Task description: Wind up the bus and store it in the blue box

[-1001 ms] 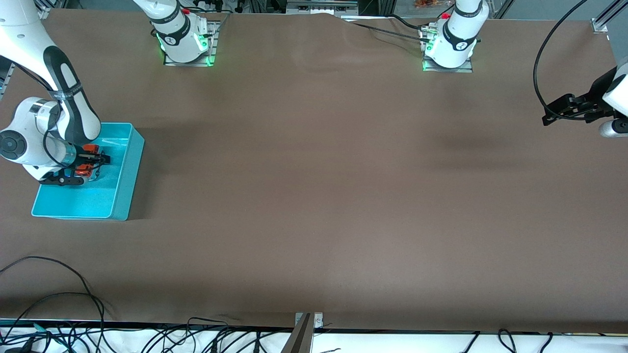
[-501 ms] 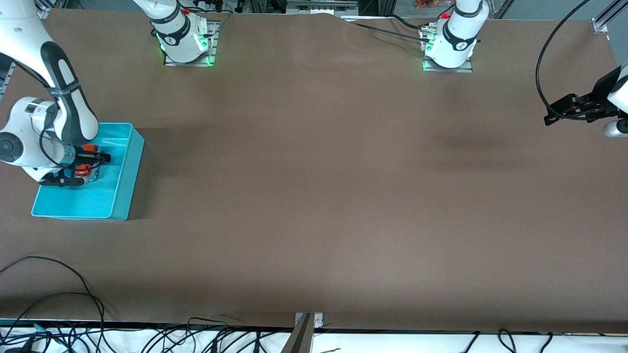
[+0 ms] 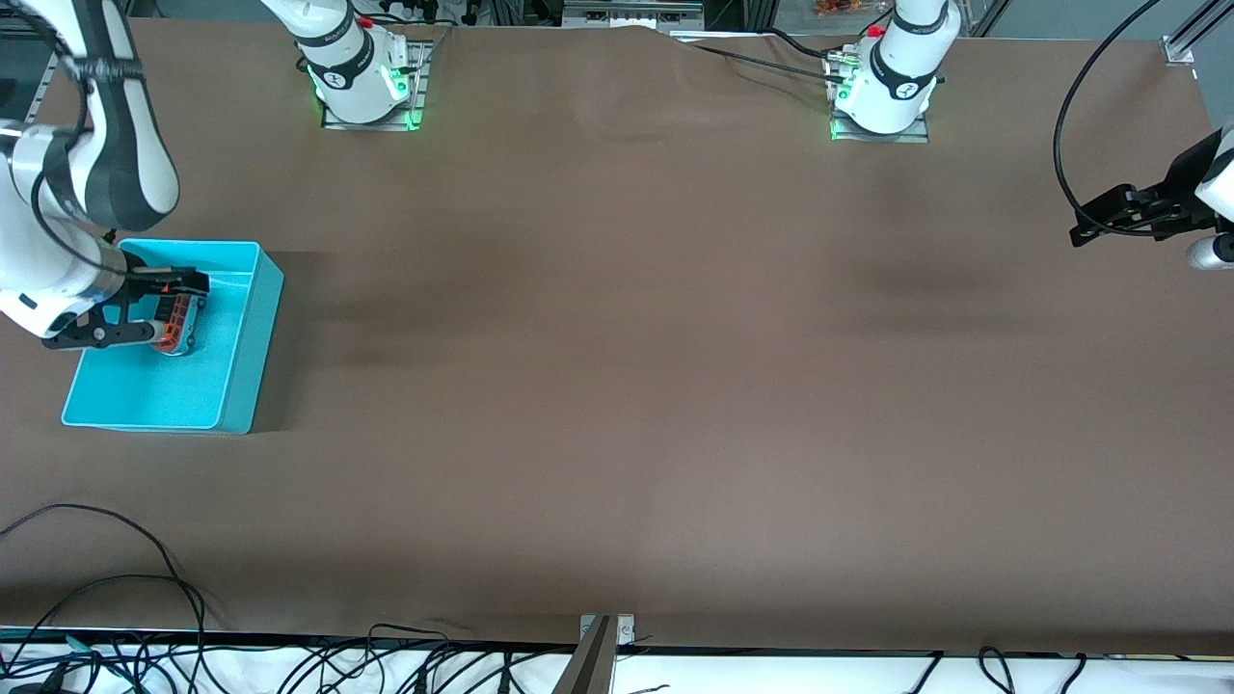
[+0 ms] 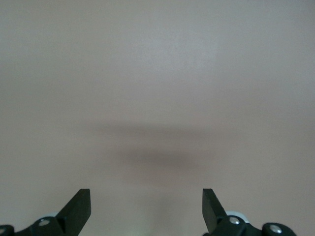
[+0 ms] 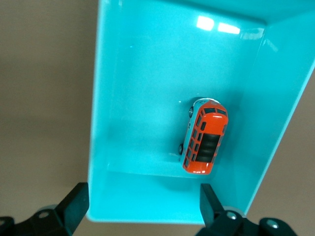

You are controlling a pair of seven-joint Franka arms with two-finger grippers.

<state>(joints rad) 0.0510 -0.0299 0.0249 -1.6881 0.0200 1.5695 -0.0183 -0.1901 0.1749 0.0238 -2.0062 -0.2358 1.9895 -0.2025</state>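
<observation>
Orange bus (image 5: 204, 141) lies in blue box (image 5: 123, 98), cables (image 3: 116, 636) nearby

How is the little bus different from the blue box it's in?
The bus is orange with dark roof windows; the blue box is plain turquoise. The bus is tiny, while the blue box is several times longer. The bus is closed on top; the blue box has no lid. Both sit still, untouched by either claw.

Brown worktop (image 3: 617, 386) seen covered by a plain sheet. Black cables (image 3: 116, 578) trail along the near edge; a metal bracket (image 3: 607, 631) is fixed at mid-edge.
</observation>
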